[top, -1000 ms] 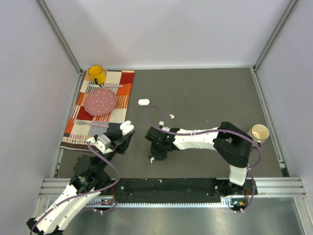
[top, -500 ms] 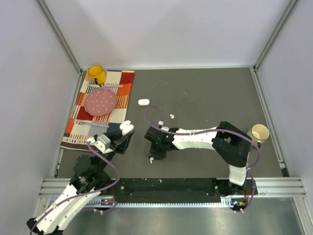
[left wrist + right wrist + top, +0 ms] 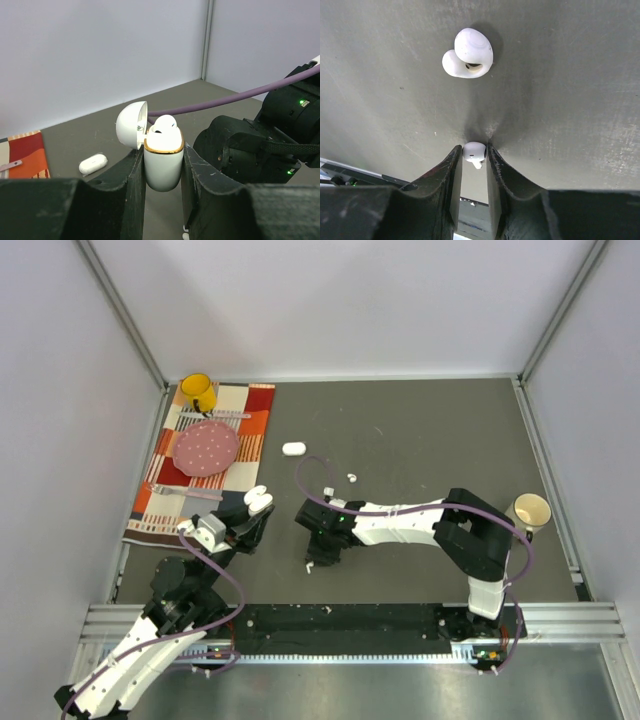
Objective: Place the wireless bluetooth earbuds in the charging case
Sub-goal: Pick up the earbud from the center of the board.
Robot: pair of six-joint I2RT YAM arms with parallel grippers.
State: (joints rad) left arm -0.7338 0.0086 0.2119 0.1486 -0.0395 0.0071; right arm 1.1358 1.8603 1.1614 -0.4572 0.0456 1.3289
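My left gripper (image 3: 163,167) is shut on an open white charging case (image 3: 163,159) with a gold rim, held upright with its lid tipped back. One white earbud (image 3: 163,124) sits in the case. In the top view the left gripper (image 3: 257,512) holds the case (image 3: 260,501) left of centre. My right gripper (image 3: 474,151) points down at the table, its jaws closed round a tiny white earbud (image 3: 474,150). A second earbud (image 3: 468,60) lies on the table just beyond it. In the top view the right gripper (image 3: 313,560) is at centre front. The second earbud lies behind it.
A closed white case (image 3: 293,449) lies on the grey table behind the arms. A checked cloth (image 3: 255,425) at the left holds a pink plate (image 3: 207,447) and a yellow mug (image 3: 197,392). A cream cup (image 3: 530,510) stands at the right edge.
Almost nothing has changed. The right gripper has stayed low on the table round the earbud. The left arm has not moved.
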